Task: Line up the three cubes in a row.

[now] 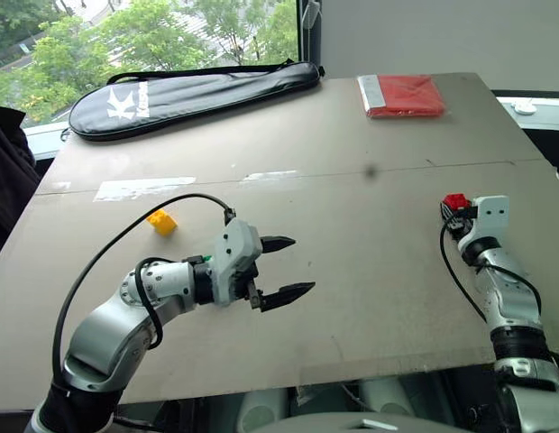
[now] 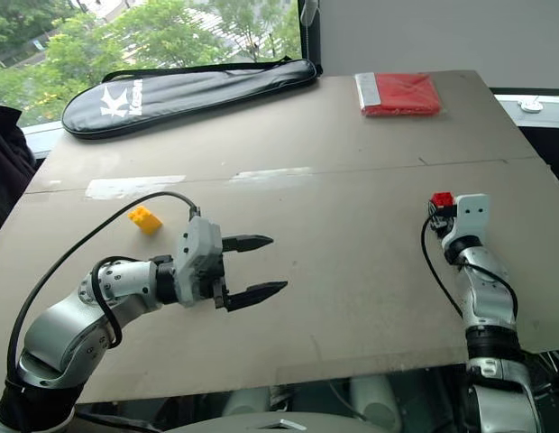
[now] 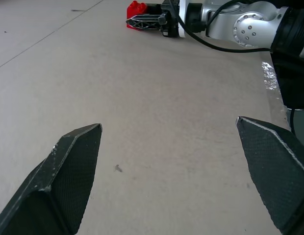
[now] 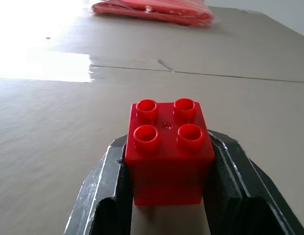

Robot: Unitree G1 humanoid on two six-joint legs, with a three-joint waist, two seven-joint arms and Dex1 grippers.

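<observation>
Grey surface [image 1: 370, 271] before you: your right gripper [image 4: 166, 196] has its jaws clamped on the red cube [image 4: 166, 152] at the right edge. Your left gripper [image 1: 284, 268], jaws wide and empty, sits nearer the yellow cube [image 1: 161, 222] far across to the left.

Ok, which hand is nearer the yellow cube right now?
Left. The left hand hangs open just to the right of the yellow cube, not touching it. The right hand is far across the table, shut on the red cube.
</observation>
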